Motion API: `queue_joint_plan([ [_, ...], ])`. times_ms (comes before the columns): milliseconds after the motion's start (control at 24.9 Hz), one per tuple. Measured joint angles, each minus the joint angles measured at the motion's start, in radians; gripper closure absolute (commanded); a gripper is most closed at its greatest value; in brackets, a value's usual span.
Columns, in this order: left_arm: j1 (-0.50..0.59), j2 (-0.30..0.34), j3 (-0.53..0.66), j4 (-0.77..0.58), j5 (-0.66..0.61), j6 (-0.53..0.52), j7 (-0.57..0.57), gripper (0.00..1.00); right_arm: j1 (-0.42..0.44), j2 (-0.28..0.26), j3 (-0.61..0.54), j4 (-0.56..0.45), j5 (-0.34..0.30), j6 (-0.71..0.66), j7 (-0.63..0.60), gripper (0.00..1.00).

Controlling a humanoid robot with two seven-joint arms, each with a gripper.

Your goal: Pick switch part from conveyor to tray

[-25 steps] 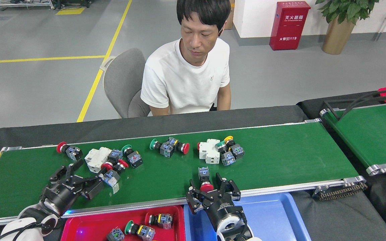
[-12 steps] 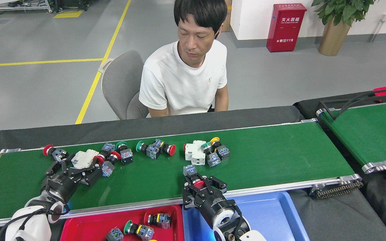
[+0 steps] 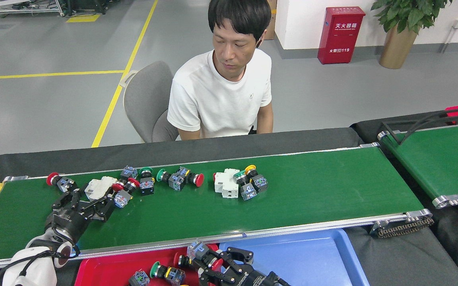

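The right gripper (image 3: 220,265) has carried its red-capped switch part (image 3: 205,256) off the conveyor (image 3: 312,198), now hanging over the red tray (image 3: 105,270).

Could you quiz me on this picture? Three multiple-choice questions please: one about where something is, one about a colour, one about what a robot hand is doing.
1. Where is the right gripper?
A. Over the red tray
B. Over the middle of the conveyor
C. Over the black cloth at far right

2. What colour is the tray right of the red one?
A. Yellow
B. Blue
C. White

3. What is the right gripper doing?
A. Hanging open, holding nothing
B. Opening to let go of a red-capped switch part
C. Pressing the white breaker

Answers:
1. A, since it sits off the belt at the near edge, above the red tray's right end.
2. B, as the neighbouring tray is plainly blue.
3. B, because the red-capped part sits between its opening fingers, while the breaker lies apart on the belt.
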Motion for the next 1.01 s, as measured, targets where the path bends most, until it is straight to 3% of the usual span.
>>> queue_joint_plan([
  [121, 0.112, 0.001, 0.04, -0.211, 0.069, -0.053, -0.043, 0.99, 0.001, 0.0, -0.033, -0.031, -0.001, 0.007, 0.0, 0.01],
  [362, 0.285, -0.044, 0.026, -0.558, 0.112, -0.08, -0.067, 0.98, -0.01, 0.004, -0.304, -0.075, 0.001, 0.017, -0.036, 0.03],
  [643, 0.317, -0.164, -0.241, -0.678, 0.009, -0.086, -0.091, 0.93, -0.023, -0.006, -0.503, -0.025, 0.016, 0.133, -0.174, 0.03],
  [724, 0.319, -0.227, -0.317, -0.689, -0.078, -0.08, -0.106, 0.74, -0.02, -0.045, -0.517, -0.013, 0.023, 0.2, -0.211, 0.03],
  [804, 0.328, -0.303, -0.373, -0.689, -0.167, -0.077, -0.116, 0.17, -0.004, -0.082, -0.52, -0.011, 0.023, 0.265, -0.237, 0.03],
  [844, 0.336, -0.329, -0.39, -0.689, -0.201, -0.077, -0.119, 0.05, 0.008, -0.092, -0.52, -0.011, 0.023, 0.298, -0.25, 0.03],
  [884, 0.347, -0.344, -0.408, -0.689, -0.232, -0.076, -0.121, 0.0, 0.024, -0.099, -0.521, -0.011, 0.024, 0.328, -0.266, 0.03],
  [1005, 0.366, -0.348, -0.47, -0.688, -0.272, -0.076, -0.122, 0.0, 0.057, -0.108, -0.521, -0.013, 0.026, 0.38, -0.282, 0.02],
])
